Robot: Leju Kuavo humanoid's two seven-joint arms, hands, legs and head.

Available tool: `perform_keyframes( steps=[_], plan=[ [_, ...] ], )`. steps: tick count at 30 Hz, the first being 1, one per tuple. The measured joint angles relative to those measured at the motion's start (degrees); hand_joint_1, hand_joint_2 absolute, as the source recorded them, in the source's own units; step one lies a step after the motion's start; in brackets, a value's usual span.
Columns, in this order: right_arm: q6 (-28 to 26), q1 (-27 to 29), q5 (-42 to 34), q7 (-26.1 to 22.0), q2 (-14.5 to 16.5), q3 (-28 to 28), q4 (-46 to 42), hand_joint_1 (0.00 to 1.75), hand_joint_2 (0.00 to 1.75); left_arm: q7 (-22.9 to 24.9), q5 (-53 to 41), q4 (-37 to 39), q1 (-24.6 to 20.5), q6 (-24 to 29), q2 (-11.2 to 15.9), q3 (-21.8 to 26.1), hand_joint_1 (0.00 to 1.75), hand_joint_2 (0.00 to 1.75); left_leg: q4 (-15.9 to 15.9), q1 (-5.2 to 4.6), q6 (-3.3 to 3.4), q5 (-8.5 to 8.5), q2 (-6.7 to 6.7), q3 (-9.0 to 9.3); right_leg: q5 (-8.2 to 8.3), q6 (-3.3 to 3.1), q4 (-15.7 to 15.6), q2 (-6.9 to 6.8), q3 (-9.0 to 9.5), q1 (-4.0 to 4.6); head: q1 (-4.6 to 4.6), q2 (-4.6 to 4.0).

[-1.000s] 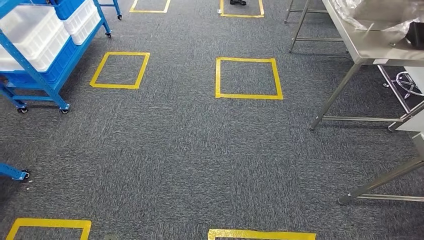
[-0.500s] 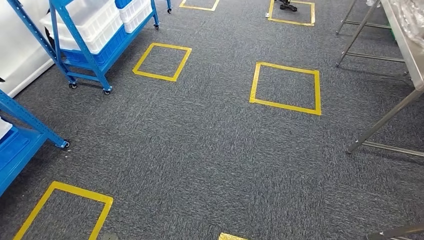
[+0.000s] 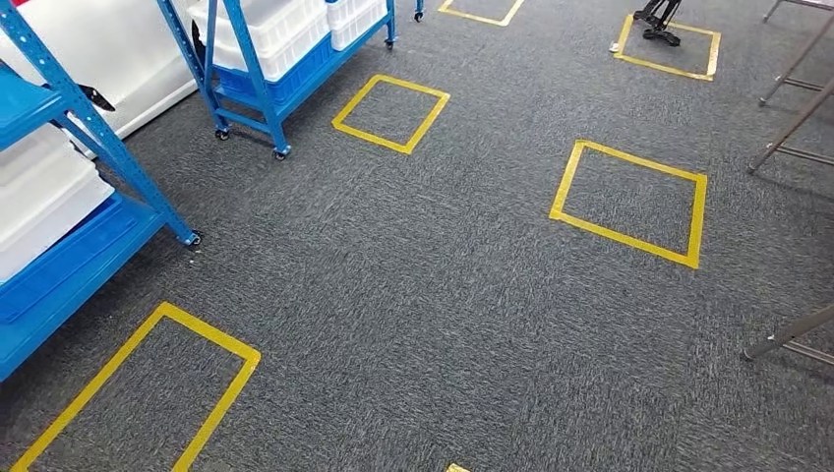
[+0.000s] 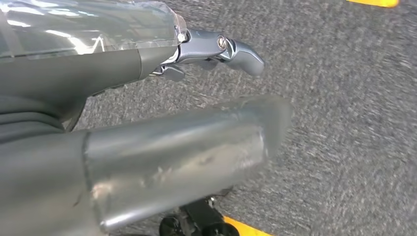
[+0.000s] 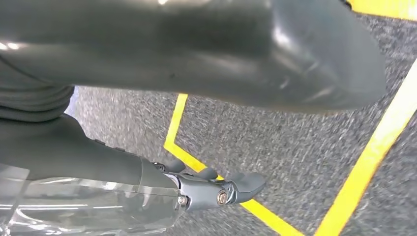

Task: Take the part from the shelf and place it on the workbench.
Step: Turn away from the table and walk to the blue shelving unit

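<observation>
I see white bins (image 3: 280,29) stacked on the blue shelf (image 3: 251,74), contents hidden; I can't spot the part. Left robot hand (image 4: 147,142) and right robot hand (image 5: 196,59) hang empty, fingers apart.

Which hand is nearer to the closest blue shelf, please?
Left, most likely: the blue shelf stands on the robot's left, the side where the left hand hangs over carpet; the right hand hangs on the far side.

Shelf (image 3: 69,197) at left; second shelf (image 3: 275,59) behind it; table legs (image 3: 787,118) right.
</observation>
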Motion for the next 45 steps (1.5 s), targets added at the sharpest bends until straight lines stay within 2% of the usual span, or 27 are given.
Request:
perform_keyframes(
  steps=[1,3,5,7,8,9,10,11,12,14,20,24,25,26,28,29,30,32,34,36,37,38,39,40,41,43,45],
  plan=[
    [0.0,-0.2,0.1,0.0,0.0,0.0,0.0,0.0,0.0,0.0,0.0,0.0,0.1,0.0,0.0,0.0,0.0,0.0,-0.2,0.07,0.32,0.15,-0.6,0.01,-0.23,0.34,0.2,0.27,0.13,-0.14,0.01,-0.01],
    [0.0,-0.3,0.2,0.0,0.0,0.0,0.0,0.0,0.0,0.0,0.0,0.0,0.1,0.0,0.1,0.0,0.0,0.0,-0.7,0.32,1.05,0.56,-1.79,0.16,-2.26,0.9,2.8,3.17,-0.83,-0.44,0.23,-0.01],
    [0.0,-0.1,0.2,0.0,0.1,0.0,0.0,0.0,0.0,0.0,0.0,0.0,-0.1,0.0,0.1,0.0,0.0,0.0,-0.8,0.36,1.51,0.82,-3.08,0.06,-6.11,1.11,9.8,6.46,-4.17,-0.66,0.5,-0.01],
    [0.0,0.1,0.3,0.0,0.1,0.0,0.1,0.0,0.0,0.0,0.0,0.0,-0.2,0.0,0.1,0.0,0.0,0.0,-0.8,0.26,1.62,0.91,-4.67,-0.06,-8.12,1.13,16.1,7.24,-7.43,-0.72,0.54,-0.01],
    [0.0,0.2,0.3,0.0,0.1,0.0,0.1,0.0,0.0,0.1,0.0,0.0,-0.2,-0.1,0.1,0.0,0.0,0.0,-0.7,0.23,1.61,0.93,-5.54,-0.02,-7.34,1.08,16.4,7.37,-7.79,-0.73,0.55,-0.01],
    [0.0,0.2,0.3,0.0,0.1,0.0,0.1,0.0,0.0,0.1,0.0,0.0,-0.1,-0.1,0.1,0.0,0.0,0.0,-0.7,0.24,1.58,0.94,-6.41,0.07,-5.47,0.97,14.4,7.6,-7.06,-0.75,0.55,-0.01],
    [0.0,0.2,0.4,0.0,0.1,0.0,0.1,0.0,0.0,0.2,0.0,0.0,-0.1,-0.1,0.1,0.0,0.0,0.0,-0.6,0.26,1.51,0.92,-7.27,0.16,-2.96,0.83,10.7,8.35,-5.47,-0.8,0.55,-0.01],
    [0.0,0.2,0.4,0.0,0.1,0.0,0.1,0.0,0.0,0.2,0.0,0.0,-0.1,-0.1,0.1,0.0,0.0,0.0,-0.5,0.25,1.36,0.89,-8.09,0.16,-1.02,0.67,6.7,9.95,-3.77,-0.86,0.55,-0.01],
    [0.0,0.3,0.4,0.1,0.1,0.0,0.1,0.0,0.0,0.2,0.0,0.0,-0.1,-0.1,0.1,0.0,0.0,0.0,-0.3,0.23,1.1,0.87,-8.84,0.04,0.26,0.56,3.5,11.38,-2.48,-0.93,0.52,-0.01],
    [0.0,0.2,0.4,0.1,0.1,0.0,0.1,0.0,0.0,0.3,0.0,0.0,-0.2,-0.1,0.1,0.0,0.0,0.0,-0.1,0.29,0.45,0.95,-10.08,-0.42,0.66,0.41,1.0,12.99,-1.59,-0.88,0.51,-0.01],
    [-0.1,0.0,0.5,0.3,0.1,0.0,0.1,0.0,0.0,0.4,0.0,0.0,0.0,-0.1,0.1,0.0,0.0,0.0,-0.3,0.46,-0.32,1.23,-11.44,-0.87,0.8,0.06,0.8,11.79,-1.51,-0.79,0.52,0.0],
    [-0.2,0.6,0.6,0.5,0.2,0.0,0.1,0.0,0.0,0.6,0.0,0.0,0.2,-0.1,0.0,-0.1,0.0,0.0,15.5,0.52,-1.51,-6.21,-3.66,-8.18,0.95,-1.68,-0.1,5.15,-1.08,-0.61,-0.25,-0.01],
    [-0.1,0.6,0.6,0.5,0.2,0.0,0.1,0.0,0.0,0.7,0.0,0.0,0.3,-0.1,0.0,-0.1,0.0,0.0,14.8,0.61,-1.62,-5.27,-3.32,-7.66,0.83,-1.62,0.0,4.16,-1.0,-0.58,-0.25,0.0],
    [-0.1,0.5,0.6,0.5,0.2,0.0,0.1,0.0,0.0,0.7,0.0,0.0,0.4,-0.1,0.0,-0.1,0.0,0.0,11.3,0.66,-1.6,-3.38,-2.7,-5.72,0.69,-1.48,0.0,3.39,-0.84,-0.59,-0.25,0.0],
    [-0.1,0.5,0.6,0.5,0.2,0.0,0.1,0.0,0.0,0.7,-0.1,0.0,0.3,-0.1,0.0,-0.1,0.0,0.0,3.3,0.43,-1.22,-0.47,0.13,-1.41,0.31,-1.01,0.1,2.01,-0.42,-0.41,-0.24,0.0],
    [0.0,0.4,0.6,0.5,0.2,0.0,0.1,0.0,0.0,0.7,-0.1,0.0,0.2,-0.1,0.0,-0.1,0.0,0.0,0.9,0.25,-0.93,0.15,1.1,-0.16,0.14,-0.73,0.1,1.41,-0.23,-0.28,-0.16,0.0],
    [0.0,0.4,0.6,0.5,0.2,0.0,0.1,0.0,0.0,0.7,-0.2,0.0,0.2,-0.1,0.0,-0.1,0.0,0.0,-0.1,0.06,-0.66,0.18,1.56,0.22,0.01,-0.45,0.2,0.87,-0.07,-0.16,-0.09,-0.01],
    [0.0,0.0,0.6,0.5,0.2,0.0,0.1,0.0,0.0,0.7,-0.2,0.0,0.3,-0.1,0.0,-0.1,0.0,0.0,-0.2,-0.01,-0.12,0.38,0.18,0.14,-0.21,0.09,0.1,-0.12,0.25,-0.12,0.01,-0.01],
    [0.0,-0.2,0.6,0.5,0.2,0.0,0.1,0.0,0.0,0.7,-0.2,0.0,0.4,-0.1,0.0,-0.1,0.0,0.0,-0.6,0.26,0.54,0.76,-1.13,0.3,-1.53,0.73,1.5,1.83,-0.04,-0.37,0.16,-0.01],
    [0.0,-0.1,0.6,0.5,0.2,0.0,0.1,0.0,0.0,0.7,-0.2,0.0,0.2,-0.1,0.0,-0.1,0.0,0.0,-0.9,0.48,1.06,1.1,-2.46,0.26,-4.97,1.17,7.3,5.62,-2.7,-0.69,0.44,0.0],
    [0.0,0.1,0.7,0.5,0.2,0.0,0.1,0.0,0.0,0.7,-0.2,0.0,0.1,-0.1,0.0,-0.1,0.0,0.0,-0.9,0.49,1.2,1.17,-3.18,0.12,-6.79,1.24,11.3,6.69,-4.72,-0.73,0.53,0.0],
    [0.1,0.2,0.7,0.5,0.2,0.0,0.1,0.0,0.0,0.7,-0.1,0.0,0.1,-0.1,0.0,-0.2,0.0,0.0,-0.9,0.47,1.25,1.2,-4.0,0.04,-7.9,1.29,14.7,7.13,-6.5,-0.76,0.56,0.0],
    [0.1,0.3,0.8,0.5,0.2,0.0,0.1,0.0,0.0,0.7,-0.1,0.0,0.1,-0.1,0.0,-0.2,0.0,0.0,-0.9,0.45,1.25,1.22,-4.87,0.03,-7.82,1.28,16.3,7.28,-7.47,-0.76,0.56,0.0],
    [0.1,0.3,0.8,0.5,0.2,0.0,0.1,0.0,0.0,0.7,-0.1,0.0,0.2,-0.1,0.0,-0.2,0.0,0.0,-0.8,0.45,1.22,1.23,-5.79,0.08,-6.51,1.22,15.6,7.42,-7.37,-0.78,0.57,0.0],
    [0.1,0.4,0.8,0.5,0.2,0.0,0.1,0.0,0.0,0.7,-0.1,0.0,0.2,-0.1,0.0,-0.2,0.0,0.0,-0.7,0.47,1.15,1.22,-6.71,0.16,-4.29,1.1,12.8,7.77,-6.25,-0.81,0.57,0.0],
    [0.1,0.5,0.8,0.5,0.2,0.0,0.1,0.0,0.0,0.7,-0.1,0.0,0.2,-0.1,0.0,-0.2,0.0,0.0,-0.4,0.45,0.8,1.12,-8.37,0.08,-0.33,0.77,5.0,10.22,-3.04,-0.99,0.58,0.0],
    [0.1,0.5,0.8,0.4,0.2,-0.1,0.1,0.0,0.0,0.7,-0.1,0.0,0.1,-0.1,-0.1,-0.2,0.0,0.0,-0.1,0.47,0.09,1.19,-9.8,-0.41,0.71,0.46,1.3,12.16,-1.59,-1.01,0.57,0.0]
  ],
)
